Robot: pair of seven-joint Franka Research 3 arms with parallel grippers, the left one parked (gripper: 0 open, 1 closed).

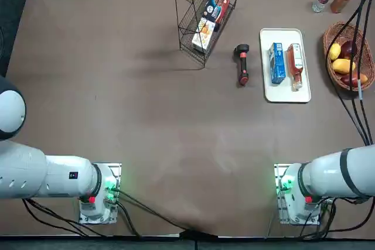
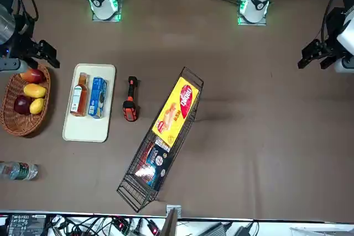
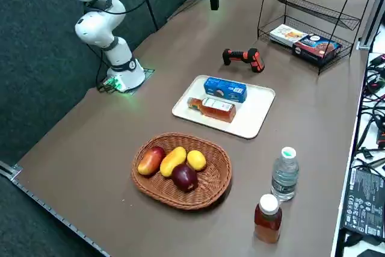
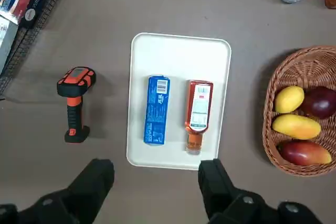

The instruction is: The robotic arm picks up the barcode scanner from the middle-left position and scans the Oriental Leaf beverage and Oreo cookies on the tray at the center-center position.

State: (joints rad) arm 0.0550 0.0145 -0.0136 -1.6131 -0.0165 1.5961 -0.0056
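The right arm's black two-finger gripper [image 4: 156, 169] hangs above the brown tabletop [image 1: 176, 115], fingers spread wide apart with nothing between them. The black-and-red handheld barcode scanner [image 4: 76, 103] lies on the tabletop between the black wire rack [image 2: 166, 136] and the white rectangular tray [image 4: 176, 153], which holds the blue Oreo packet [image 4: 156, 109] just beside the reddish-brown tea bottle [image 4: 199, 111] with its white label.

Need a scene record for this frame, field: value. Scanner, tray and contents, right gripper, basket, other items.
scanner: barcode scanner on table, between wire rack and tray
tray: white tray, holding Oreo cookies and Oriental Leaf beverage, side by side, apart
right gripper: open, empty, above table
basket: wicker basket, four fruits
bottles: clear, brown
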